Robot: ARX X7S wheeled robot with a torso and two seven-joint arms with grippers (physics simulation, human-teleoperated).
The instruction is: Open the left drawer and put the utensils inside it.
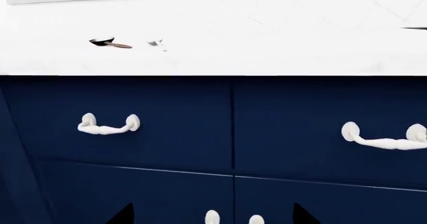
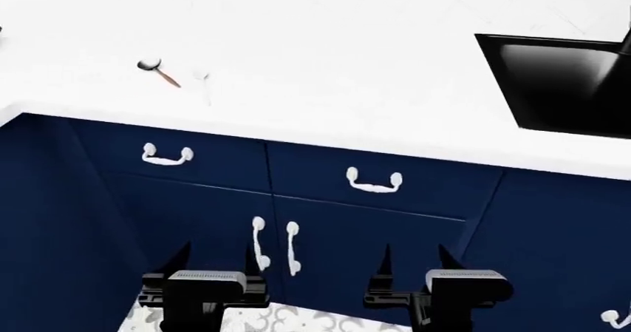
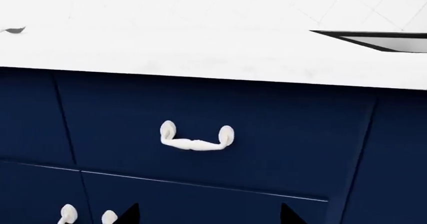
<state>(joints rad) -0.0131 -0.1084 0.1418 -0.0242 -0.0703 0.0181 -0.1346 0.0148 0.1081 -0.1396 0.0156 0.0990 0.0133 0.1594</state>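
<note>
The left drawer [image 2: 222, 162] is shut, its navy front carrying one white bail handle [image 2: 167, 155]. On the white counter above it lie the spoon [image 2: 158, 72], with its reddish-brown handle, and beside it the pale fork [image 2: 204, 80], which is faint against the top. The left wrist view shows the drawer front [image 1: 167, 119], the spoon [image 1: 107, 42] and the fork [image 1: 157, 44]. My left gripper [image 2: 214, 262] hangs open and empty low in front of the cupboard doors, below the drawer. My right gripper [image 2: 414, 262] is open and empty too, below the right drawer.
A second navy drawer [image 2: 434, 188] with its own handle [image 3: 197, 139] sits to the right. Two cupboard doors with upright white handles [image 2: 258, 243] stand below. A black sink [image 2: 562, 80] is set into the counter at right. The counter's front edge [image 2: 295, 136] overhangs the drawers.
</note>
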